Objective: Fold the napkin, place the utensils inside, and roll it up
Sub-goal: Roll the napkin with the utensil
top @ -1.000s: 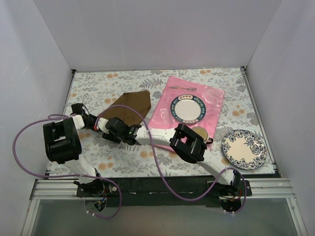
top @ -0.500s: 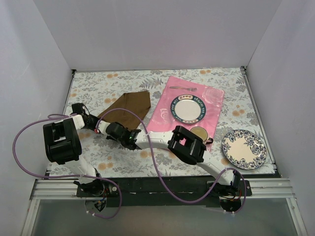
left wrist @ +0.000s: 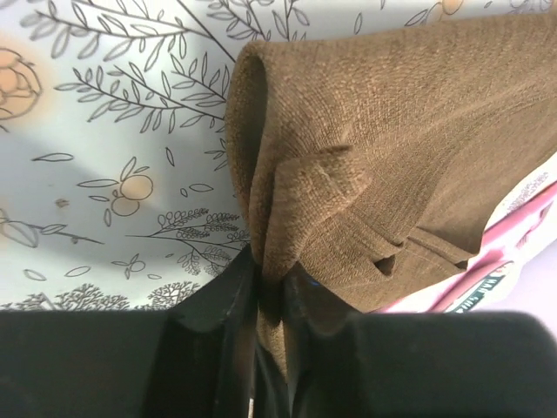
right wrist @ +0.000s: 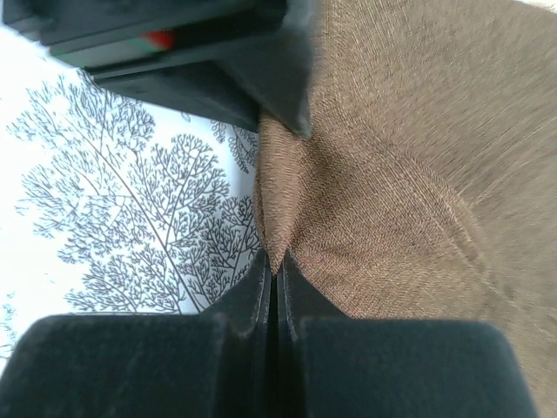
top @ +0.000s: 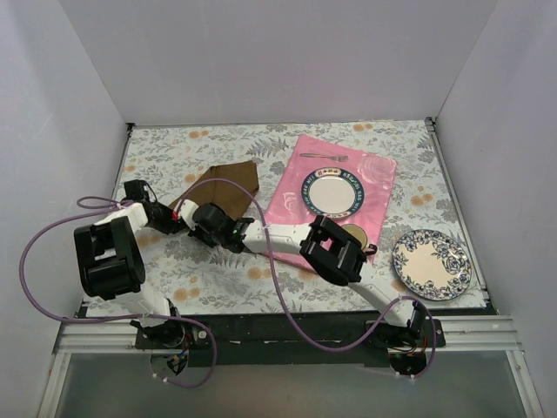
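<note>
The brown napkin lies bunched left of the pink mat, with its near-left corner lifted. My left gripper pinches a folded ridge of the napkin between its nearly touching fingers. Right beside it, my right gripper is shut on a thin point of the napkin's edge, jaws pressed together. Part of the left gripper's black body shows just beyond that point. A slim silver fork rests at the far end of the pink mat, well away from both grippers.
A blue-rimmed plate sits on the pink mat, and a round tan disc lies at the mat's near edge. A blue floral plate is at the near right. White walls enclose the floral tablecloth. Purple cables loop over both arms.
The right gripper has gone from open to shut on the napkin's edge beside the left gripper. Both grippers shifted slightly away from the bases, and the napkin has slid slightly left.
</note>
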Controlling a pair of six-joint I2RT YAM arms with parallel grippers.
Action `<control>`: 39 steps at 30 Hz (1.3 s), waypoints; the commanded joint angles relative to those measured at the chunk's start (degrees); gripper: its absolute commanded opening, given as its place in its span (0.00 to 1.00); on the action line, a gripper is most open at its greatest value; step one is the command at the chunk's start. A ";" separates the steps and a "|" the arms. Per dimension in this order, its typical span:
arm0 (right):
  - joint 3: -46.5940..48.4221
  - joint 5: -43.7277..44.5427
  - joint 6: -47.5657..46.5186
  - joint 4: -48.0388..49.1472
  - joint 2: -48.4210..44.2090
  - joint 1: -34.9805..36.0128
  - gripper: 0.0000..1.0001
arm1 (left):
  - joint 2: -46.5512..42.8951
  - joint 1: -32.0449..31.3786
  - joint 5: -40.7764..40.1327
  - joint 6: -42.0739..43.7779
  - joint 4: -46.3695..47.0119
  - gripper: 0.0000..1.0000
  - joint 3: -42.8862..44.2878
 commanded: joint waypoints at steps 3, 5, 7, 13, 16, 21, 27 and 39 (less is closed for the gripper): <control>2.42 -18.18 14.74 -3.32 -2.82 -5.62 0.01 | -4.44 0.03 -3.41 2.08 -1.44 0.26 2.09; 2.15 -23.27 18.96 -2.80 -2.47 -7.65 0.01 | -4.88 -0.41 -3.58 2.43 -1.18 0.30 2.35; 1.63 -26.10 22.38 -2.01 -2.38 -9.31 0.01 | -5.58 -1.02 -4.02 2.70 -1.70 0.38 3.14; -2.85 -35.86 31.01 5.46 -2.12 -13.71 0.01 | -9.97 -1.99 -7.71 4.63 -3.81 0.54 4.20; -5.05 -40.16 36.19 9.76 -1.50 -15.55 0.01 | -11.46 -2.00 -8.50 5.07 -4.78 0.59 3.85; -8.21 -46.06 46.02 16.97 -0.45 -17.93 0.01 | -10.77 -2.08 -7.10 3.32 -4.87 0.73 3.23; -8.92 -49.49 51.06 21.46 1.93 -19.43 0.01 | -6.73 -2.17 -1.92 2.00 -0.75 0.71 2.53; -8.31 -50.20 52.55 21.64 2.98 -20.13 0.01 | -1.54 -2.79 -0.85 -0.73 3.31 0.73 2.00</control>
